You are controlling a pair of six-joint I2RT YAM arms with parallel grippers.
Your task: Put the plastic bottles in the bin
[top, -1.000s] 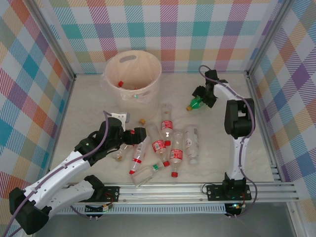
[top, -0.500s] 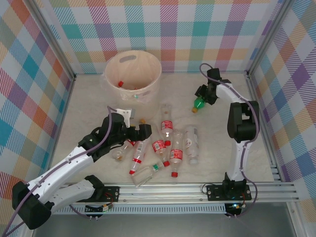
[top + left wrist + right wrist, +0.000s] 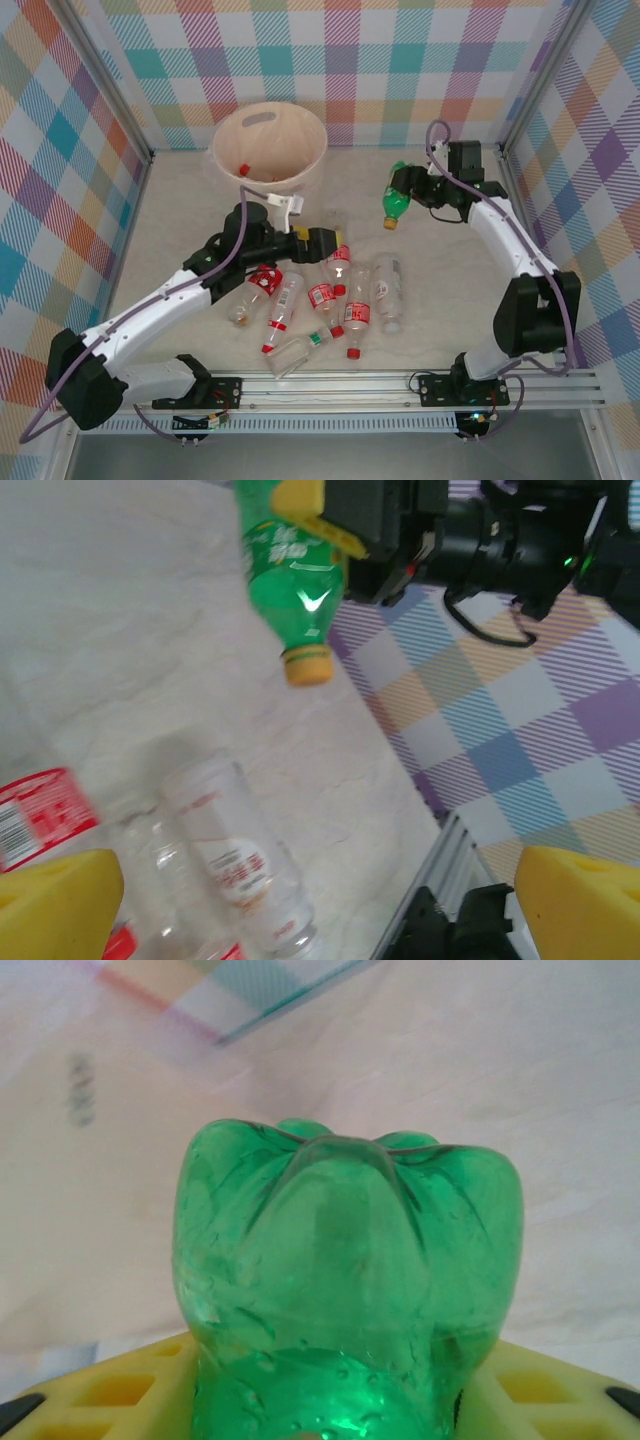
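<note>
One green bottle [image 3: 350,1290] is clamped between my right fingers [image 3: 110,1392], its cap hanging down above the table [image 3: 180,210], well to the right of the bin [image 3: 290,130]. My left fingers [image 3: 55,900] are spread wide and empty over the clear bottles [image 3: 357,310] scattered on the table. Only a few bottles lie in the bin, so I judge most of the job remains

White arms [image 3: 150,310] with black joints, purplish-grey cables [image 3: 431,135] (yellow finger pads [image 3: 55,905]).
</note>
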